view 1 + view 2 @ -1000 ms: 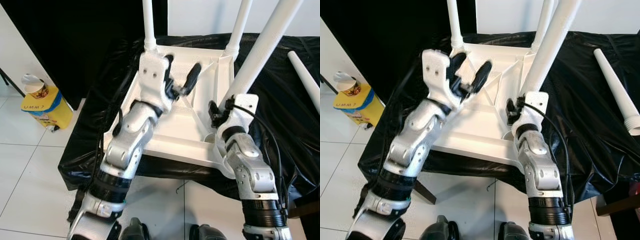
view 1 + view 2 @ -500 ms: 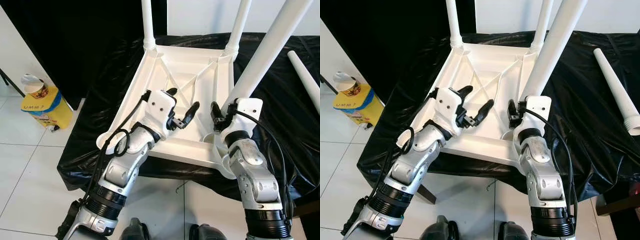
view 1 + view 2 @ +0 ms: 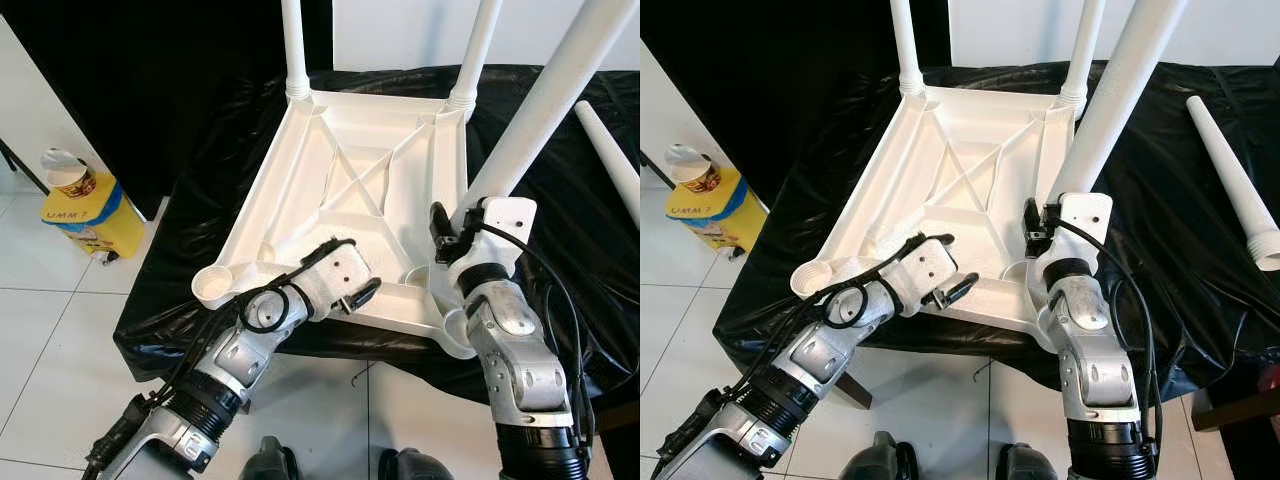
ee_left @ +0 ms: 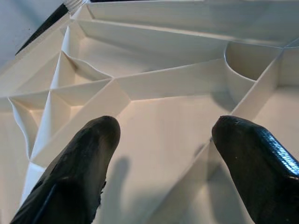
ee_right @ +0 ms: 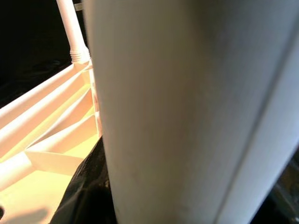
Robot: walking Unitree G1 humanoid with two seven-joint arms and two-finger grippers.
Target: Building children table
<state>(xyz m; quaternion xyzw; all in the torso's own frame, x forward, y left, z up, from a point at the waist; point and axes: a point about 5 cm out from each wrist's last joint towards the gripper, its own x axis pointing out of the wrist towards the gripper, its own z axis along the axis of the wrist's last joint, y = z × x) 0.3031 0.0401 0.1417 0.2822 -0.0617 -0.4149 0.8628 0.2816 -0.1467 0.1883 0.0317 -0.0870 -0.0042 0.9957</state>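
The white table top (image 3: 355,215) lies upside down on a black cloth (image 3: 200,180). Two white legs (image 3: 293,45) stand in its far corners. My right gripper (image 3: 452,232) is shut on a third leg (image 3: 540,110), holding it tilted over the near right corner; the leg's lower end is hidden behind the wrist. That leg (image 5: 187,112) is close up in the right wrist view, with a black finger (image 5: 86,186) against it. My left gripper (image 3: 362,294) is open at the table's near edge, its fingertips (image 4: 96,137) apart over the ribbed underside (image 4: 154,84). The near left socket (image 3: 214,285) has no leg in it.
A loose white leg (image 3: 610,155) lies on the cloth at the right. A yellow box (image 3: 88,212) with a cup on it stands on the white tiled floor at the left. A black backdrop hangs behind the table.
My left arm has drawn back and down from above the table's middle to its near edge, staying open. The right gripper keeps its hold on the leg.
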